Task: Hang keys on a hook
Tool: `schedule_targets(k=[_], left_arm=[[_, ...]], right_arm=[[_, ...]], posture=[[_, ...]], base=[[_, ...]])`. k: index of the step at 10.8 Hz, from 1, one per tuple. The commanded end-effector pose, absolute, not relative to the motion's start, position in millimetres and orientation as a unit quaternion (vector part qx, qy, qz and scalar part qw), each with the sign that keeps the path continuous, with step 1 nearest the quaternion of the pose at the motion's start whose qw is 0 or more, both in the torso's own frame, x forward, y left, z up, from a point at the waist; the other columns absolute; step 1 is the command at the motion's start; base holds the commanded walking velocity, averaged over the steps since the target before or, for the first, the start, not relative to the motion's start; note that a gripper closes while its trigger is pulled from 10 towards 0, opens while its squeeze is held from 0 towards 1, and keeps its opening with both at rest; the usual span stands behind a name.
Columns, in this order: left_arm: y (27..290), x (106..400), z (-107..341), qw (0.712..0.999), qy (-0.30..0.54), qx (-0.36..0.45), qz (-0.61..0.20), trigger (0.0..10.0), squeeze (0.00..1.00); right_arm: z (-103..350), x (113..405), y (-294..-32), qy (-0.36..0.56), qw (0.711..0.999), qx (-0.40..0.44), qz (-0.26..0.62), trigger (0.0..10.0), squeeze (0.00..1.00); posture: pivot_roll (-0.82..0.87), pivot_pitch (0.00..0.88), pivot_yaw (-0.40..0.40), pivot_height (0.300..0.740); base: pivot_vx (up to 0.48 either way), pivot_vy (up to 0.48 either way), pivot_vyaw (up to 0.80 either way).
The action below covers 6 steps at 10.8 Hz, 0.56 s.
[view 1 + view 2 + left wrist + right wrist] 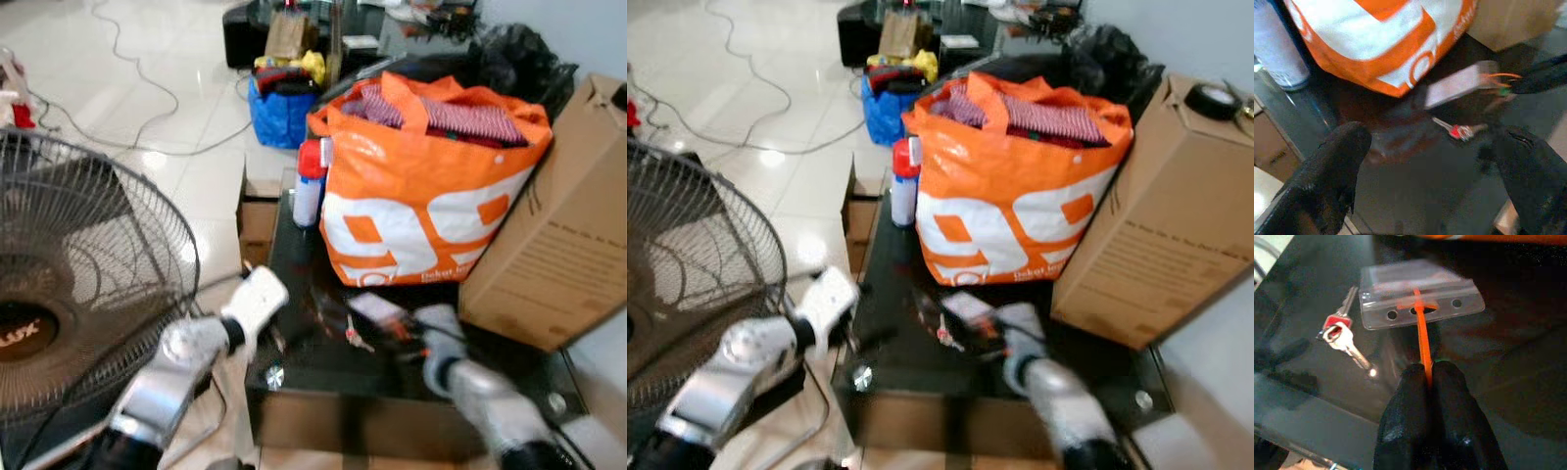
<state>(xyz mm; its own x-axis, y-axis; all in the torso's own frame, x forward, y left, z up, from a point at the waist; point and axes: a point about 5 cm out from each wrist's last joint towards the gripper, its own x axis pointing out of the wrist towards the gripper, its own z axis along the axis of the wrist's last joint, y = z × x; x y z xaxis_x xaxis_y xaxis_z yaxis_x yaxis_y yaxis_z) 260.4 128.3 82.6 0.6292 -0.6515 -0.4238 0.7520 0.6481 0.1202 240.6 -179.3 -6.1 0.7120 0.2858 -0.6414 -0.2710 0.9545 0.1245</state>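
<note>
The right gripper (1429, 377) is closed on the orange strap (1421, 335) of the badge holder (1418, 291); the keys (1342, 338) lie just beside the holder, toward the open left gripper (1430, 166).

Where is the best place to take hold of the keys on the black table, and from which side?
Probably the ring end of the keys, from above: they lie flat on the glossy black table, apart from the clear badge holder, whose orange strap the right gripper pinches.

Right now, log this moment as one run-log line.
right gripper: shut on orange strap of clear badge holder | left gripper: open | keys: on black table
</note>
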Motion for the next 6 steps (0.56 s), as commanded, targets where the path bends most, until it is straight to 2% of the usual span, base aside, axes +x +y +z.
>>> schedule_targets(k=[1,3,4,6], left_arm=[[127,266,91,0.898,0.154,0.142,-0.387,10.0,0.0],[134,281,111,0.928,0.104,0.136,-0.33,10.0,0.0],[139,285,123,0.943,0.072,0.146,-0.29,10.0,0.0],[145,284,135,0.962,0.045,0.132,-0.236,10.0,0.0]], right_arm=[[3,242,-183,0.333,0.931,0.015,0.151,0.0,0.0],[36,224,-188,0.289,0.942,0.006,0.169,0.0,0.0],[60,218,-192,0.254,0.957,0.018,0.141,0.0,0.0],[77,206,-182,0.227,0.967,0.035,0.114,0.0,0.0]], posture=[[-0.1,0.0,-0.035,0.74],[-0.09,0.0,-0.013,0.74],[-0.09,0.0,-0.016,0.74],[-0.06,0.0,-0.036,0.74]], base=[[0.0,0.0,0.0],[0.0,0.0,0.0],[0.0,0.0,0.0],[0.0,0.0,0.0]])
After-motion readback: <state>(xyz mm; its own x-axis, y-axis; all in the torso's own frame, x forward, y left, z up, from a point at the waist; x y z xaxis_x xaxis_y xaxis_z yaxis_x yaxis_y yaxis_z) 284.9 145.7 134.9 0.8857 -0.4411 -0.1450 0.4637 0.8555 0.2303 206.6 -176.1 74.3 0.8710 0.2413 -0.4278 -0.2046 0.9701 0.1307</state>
